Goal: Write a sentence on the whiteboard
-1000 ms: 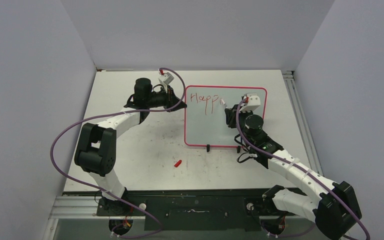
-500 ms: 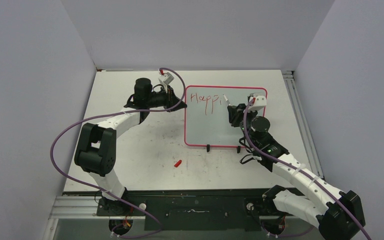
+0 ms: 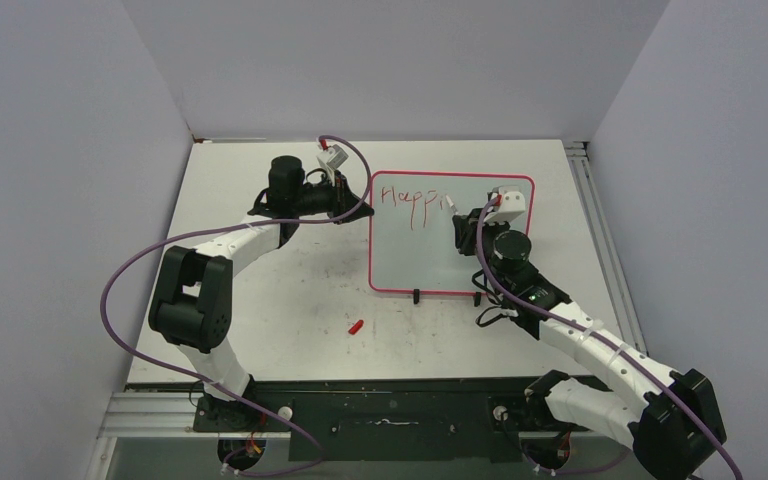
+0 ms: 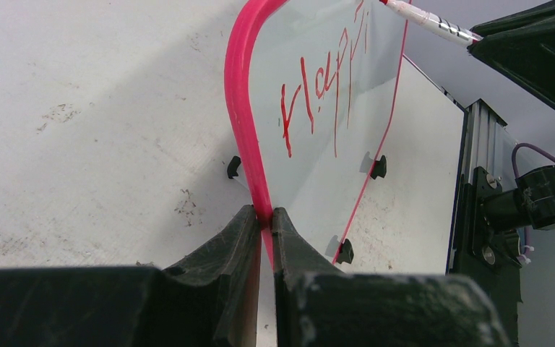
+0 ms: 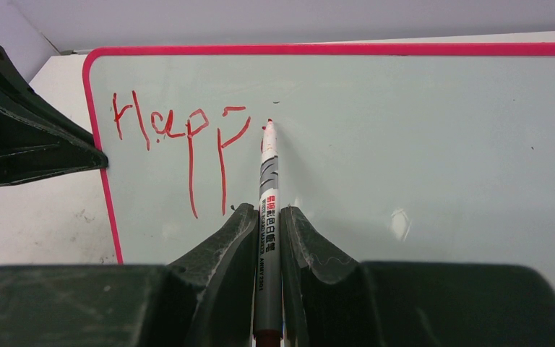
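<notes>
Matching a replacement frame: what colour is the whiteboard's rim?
Bright pink-red. The whiteboard rim shows best close up in the left wrist view.

A small red plastic cap [image 3: 356,326] lies at lower centre on the scuffed white tabletop [image 3: 290,290]. Plain grey walls [image 3: 380,60] fill the upper frame. A silver aluminium rail [image 3: 600,230] lines the tabletop's right edge, and a black metal base plate [image 3: 400,415] spans the bottom.

Scuffed white tabletop [image 3: 260,290], dark marks. Whiteboard [image 3: 430,262] sits on it on black clip feet [image 3: 417,295], directly right of left gripper [image 3: 358,212] and under right gripper [image 3: 457,225]. Small red piece [image 3: 356,326] lies on the near side of left gripper, clear of board.
</notes>
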You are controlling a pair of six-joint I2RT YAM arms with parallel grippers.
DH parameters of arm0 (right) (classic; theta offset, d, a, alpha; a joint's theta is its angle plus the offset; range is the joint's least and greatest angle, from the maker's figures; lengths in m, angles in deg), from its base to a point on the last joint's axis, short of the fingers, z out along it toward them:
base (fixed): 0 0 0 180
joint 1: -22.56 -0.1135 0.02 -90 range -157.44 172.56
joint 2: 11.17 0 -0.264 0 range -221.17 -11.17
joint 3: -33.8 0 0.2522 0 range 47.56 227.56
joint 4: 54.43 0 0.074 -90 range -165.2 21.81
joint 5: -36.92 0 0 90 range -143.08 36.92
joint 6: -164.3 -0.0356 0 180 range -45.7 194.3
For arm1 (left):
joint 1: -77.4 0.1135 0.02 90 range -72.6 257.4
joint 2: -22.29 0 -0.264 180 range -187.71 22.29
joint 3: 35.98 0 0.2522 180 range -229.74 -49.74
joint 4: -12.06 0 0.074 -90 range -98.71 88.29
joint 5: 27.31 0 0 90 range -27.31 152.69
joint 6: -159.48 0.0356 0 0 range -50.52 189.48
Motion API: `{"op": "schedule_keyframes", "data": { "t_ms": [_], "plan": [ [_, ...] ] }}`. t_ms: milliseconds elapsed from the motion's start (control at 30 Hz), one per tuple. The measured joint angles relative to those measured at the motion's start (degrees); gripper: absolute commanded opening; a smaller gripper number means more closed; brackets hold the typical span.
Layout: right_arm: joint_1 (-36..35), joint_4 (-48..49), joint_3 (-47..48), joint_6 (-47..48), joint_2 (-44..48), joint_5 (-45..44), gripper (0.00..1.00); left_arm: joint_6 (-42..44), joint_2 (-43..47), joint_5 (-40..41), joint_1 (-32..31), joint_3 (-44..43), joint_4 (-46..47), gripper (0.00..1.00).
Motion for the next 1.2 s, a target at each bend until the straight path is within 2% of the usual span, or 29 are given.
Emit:
{"op": "schedule_keyframes", "data": {
  "t_ms": [1200],
  "plan": [
    [0.04, -1.53, -3.74, -1.95, 1.27, -0.11, 0.05, 0.11, 0.37, 0.50, 0.02, 0.02, -0.44, 0.00]
  ]
}}
